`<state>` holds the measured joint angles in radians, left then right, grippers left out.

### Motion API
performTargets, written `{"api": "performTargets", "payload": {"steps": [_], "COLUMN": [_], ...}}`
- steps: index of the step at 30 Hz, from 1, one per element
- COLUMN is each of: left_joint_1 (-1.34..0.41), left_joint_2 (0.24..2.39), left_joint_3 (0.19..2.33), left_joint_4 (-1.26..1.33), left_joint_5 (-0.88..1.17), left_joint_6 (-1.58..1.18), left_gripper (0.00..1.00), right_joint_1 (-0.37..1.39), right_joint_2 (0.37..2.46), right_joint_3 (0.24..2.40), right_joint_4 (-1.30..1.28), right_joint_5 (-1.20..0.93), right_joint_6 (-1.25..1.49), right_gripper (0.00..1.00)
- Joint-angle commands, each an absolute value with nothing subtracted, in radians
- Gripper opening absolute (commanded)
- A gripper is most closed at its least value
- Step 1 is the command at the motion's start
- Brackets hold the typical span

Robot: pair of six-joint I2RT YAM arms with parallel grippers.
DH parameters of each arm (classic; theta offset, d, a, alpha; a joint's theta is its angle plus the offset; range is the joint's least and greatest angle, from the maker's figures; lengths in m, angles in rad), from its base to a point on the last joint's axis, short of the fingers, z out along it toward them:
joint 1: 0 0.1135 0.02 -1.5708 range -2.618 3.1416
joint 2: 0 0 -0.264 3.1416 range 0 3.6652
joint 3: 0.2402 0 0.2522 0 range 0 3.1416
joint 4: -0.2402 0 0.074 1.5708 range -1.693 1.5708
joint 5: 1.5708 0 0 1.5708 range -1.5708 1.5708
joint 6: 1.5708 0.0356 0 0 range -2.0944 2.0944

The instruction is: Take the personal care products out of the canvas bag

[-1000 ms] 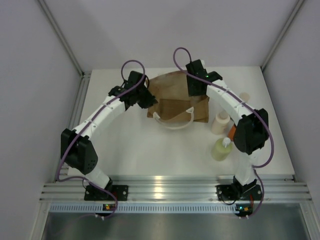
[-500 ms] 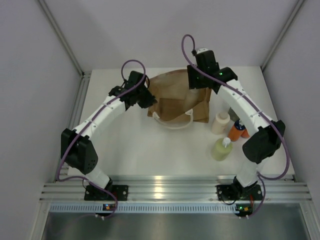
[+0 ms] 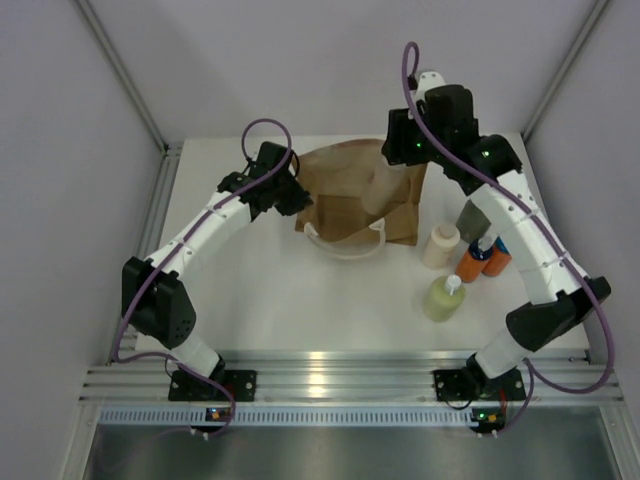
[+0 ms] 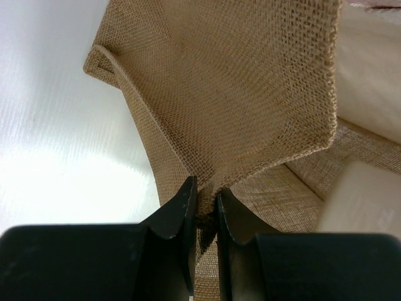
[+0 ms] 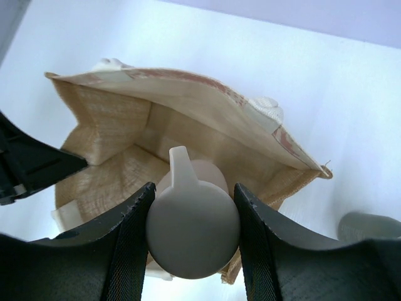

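Observation:
The canvas bag [image 3: 345,200] stands at the back middle of the table, its mouth open upward. My left gripper [image 3: 297,196] is shut on the bag's left rim; the left wrist view shows the woven edge [image 4: 207,210] pinched between the fingers. My right gripper [image 3: 392,168] is shut on a tan bottle [image 3: 381,190] and holds it above the bag's right side. In the right wrist view the bottle's pale cap [image 5: 193,235] sits between the fingers, over the bag's open inside [image 5: 119,169]. To the right of the bag stand a cream bottle [image 3: 440,245], a grey-green bottle [image 3: 472,220], two orange bottles [image 3: 473,262] and a yellow-green bottle [image 3: 443,297].
The bag's white looped handle [image 3: 350,246] lies on the table in front of it. Grey walls stand at the left, right and back. A metal rail [image 3: 330,375] runs along the near edge. The grey-green bottle also shows at the right wrist view's edge [image 5: 369,227].
My right arm has risen, lifting the tan bottle up out of the bag. The left gripper and the bag's rim have stayed in place.

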<state>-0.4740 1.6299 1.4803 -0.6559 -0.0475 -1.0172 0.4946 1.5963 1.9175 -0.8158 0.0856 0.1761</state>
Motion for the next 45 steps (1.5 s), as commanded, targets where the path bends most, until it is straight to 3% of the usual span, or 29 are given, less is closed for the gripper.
{"api": "performTargets", "payload": {"steps": [1,10,20,28,32,42,45], "left_joint_1": [-0.463,-0.46,-0.462,-0.46,-0.462,-0.456,-0.454], "left_joint_2": [1.646,1.649,1.651,1.649,1.641,1.637,1.629], "left_joint_3": [1.485,1.491,1.499,1.502,1.506,1.554,1.572], "left_joint_4": [-0.686,-0.686,-0.686,-0.687,-0.687,-0.687,-0.687], "left_joint_5": [-0.104,-0.107,-0.112,-0.103,-0.104,-0.081,-0.118], "left_joint_6": [-0.986,-0.982,-0.969,-0.965,-0.963,-0.966,-0.94], "left_gripper": [0.0,0.0,0.0,0.0,0.0,0.0,0.06], "right_joint_1": [0.499,0.489,0.489,0.489,0.489,0.489,0.491], "right_joint_2": [1.456,1.391,1.29,1.131,1.036,0.821,0.779], "right_joint_3": [2.029,2.171,2.131,1.884,1.644,1.168,1.048], "right_joint_4": [-0.712,-0.741,-0.795,-0.793,-0.756,-0.519,-0.442], "right_joint_5": [0.046,0.035,0.064,0.104,0.088,0.006,-0.034], "right_joint_6": [0.186,0.199,0.144,0.112,0.104,0.167,0.167], "right_gripper": [0.0,0.0,0.0,0.0,0.0,0.0,0.0]}}
